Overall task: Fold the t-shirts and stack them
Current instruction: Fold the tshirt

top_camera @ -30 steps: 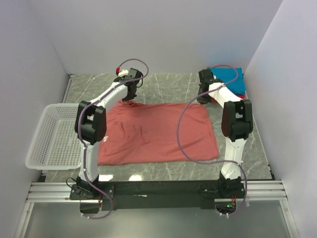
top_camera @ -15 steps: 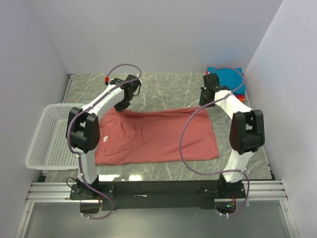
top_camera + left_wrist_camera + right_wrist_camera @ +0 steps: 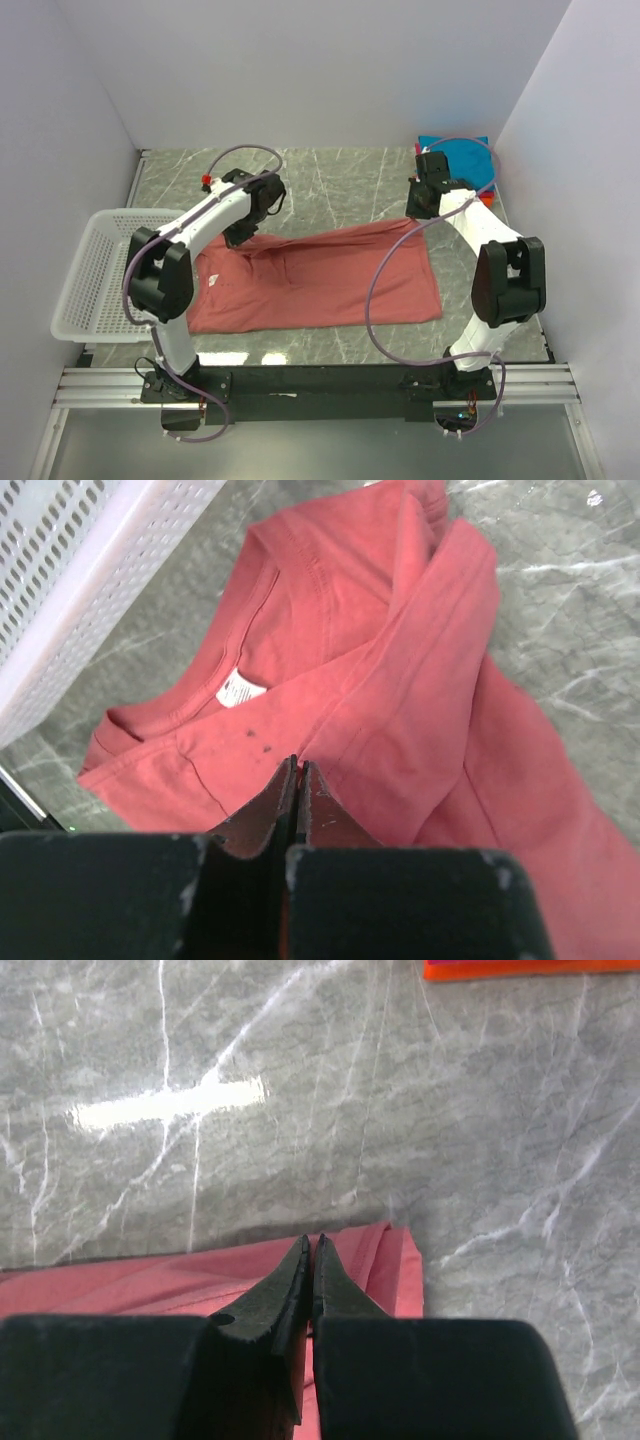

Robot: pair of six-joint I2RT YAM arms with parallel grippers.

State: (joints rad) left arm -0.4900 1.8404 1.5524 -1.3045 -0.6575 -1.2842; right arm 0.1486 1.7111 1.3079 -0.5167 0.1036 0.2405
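A salmon t-shirt (image 3: 330, 285) lies spread on the grey marble table, its far edge lifted and drawn toward the near side. My left gripper (image 3: 241, 236) is shut on the far-left edge near the collar; in the left wrist view (image 3: 297, 766) the cloth (image 3: 420, 680) bunches round the shut jaws. My right gripper (image 3: 419, 212) is shut on the far-right corner; it also shows in the right wrist view (image 3: 312, 1241), pinching the shirt's hem (image 3: 395, 1260). A stack of folded t-shirts, teal on top (image 3: 455, 152) with orange below (image 3: 487, 198), sits at the back right.
A white mesh basket (image 3: 100, 270) stands at the table's left edge and also shows in the left wrist view (image 3: 70, 590). The orange folded shirt's edge (image 3: 520, 968) shows at the top of the right wrist view. White walls enclose the left, back and right.
The left gripper has moved toward the near side and the right gripper has risen, carrying the shirt's far edge with them. The far edge now lies closer to the middle of the shirt.
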